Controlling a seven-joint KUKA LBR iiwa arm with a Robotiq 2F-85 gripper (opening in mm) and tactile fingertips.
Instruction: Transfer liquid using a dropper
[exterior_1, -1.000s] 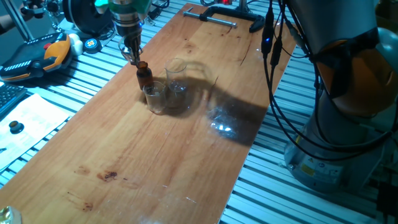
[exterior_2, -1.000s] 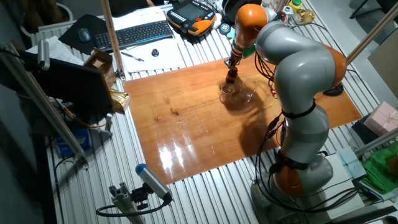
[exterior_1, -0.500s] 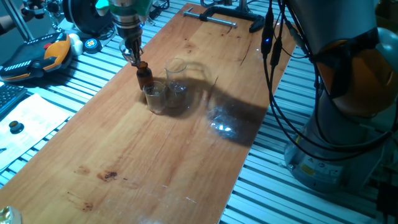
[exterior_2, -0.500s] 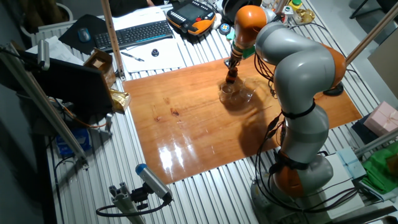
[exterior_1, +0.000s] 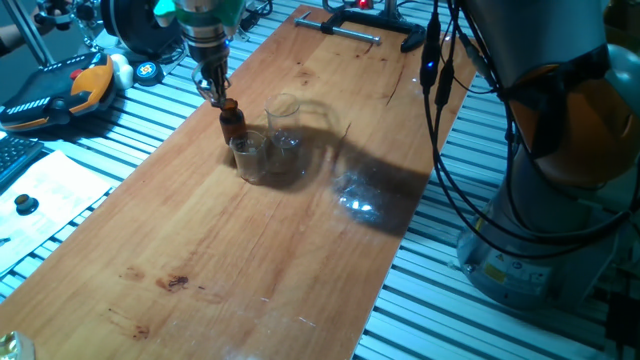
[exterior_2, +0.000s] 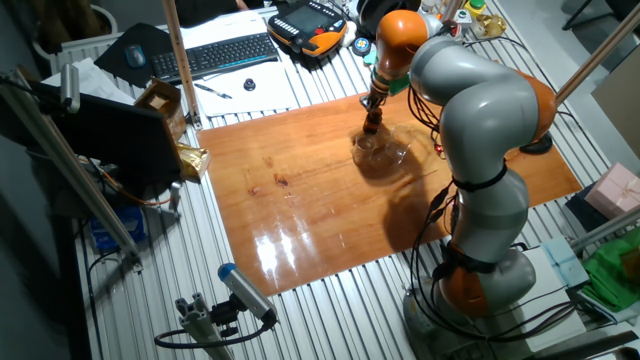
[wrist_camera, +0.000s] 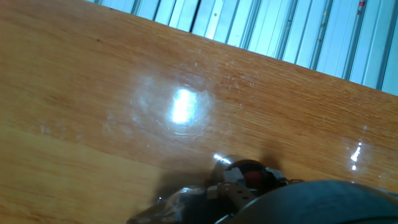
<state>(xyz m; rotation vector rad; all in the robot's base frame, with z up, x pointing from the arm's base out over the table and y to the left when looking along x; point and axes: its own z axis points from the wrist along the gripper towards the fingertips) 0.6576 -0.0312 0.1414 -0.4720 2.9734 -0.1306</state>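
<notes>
My gripper (exterior_1: 215, 91) points down over the small brown amber bottle (exterior_1: 233, 126) at the far left of the wooden board (exterior_1: 250, 250), its fingers close together at the bottle's mouth. In the hand view, the red bulb of the dropper (wrist_camera: 250, 176) shows between dark finger parts at the bottom edge; its thin tube is hidden. A small clear glass cup (exterior_1: 250, 157) touches the bottle's near side, and a larger clear glass (exterior_1: 286, 134) stands just to its right. The other fixed view shows the gripper (exterior_2: 373, 104) above the same bottle (exterior_2: 371, 123).
A black clamp (exterior_1: 351, 29) lies at the board's far end. An orange pendant (exterior_1: 62, 90) and a keyboard (exterior_2: 215, 55) lie beyond the board's left edge. Black cables (exterior_1: 441, 95) hang by the right edge, beside the arm's base (exterior_1: 530, 250).
</notes>
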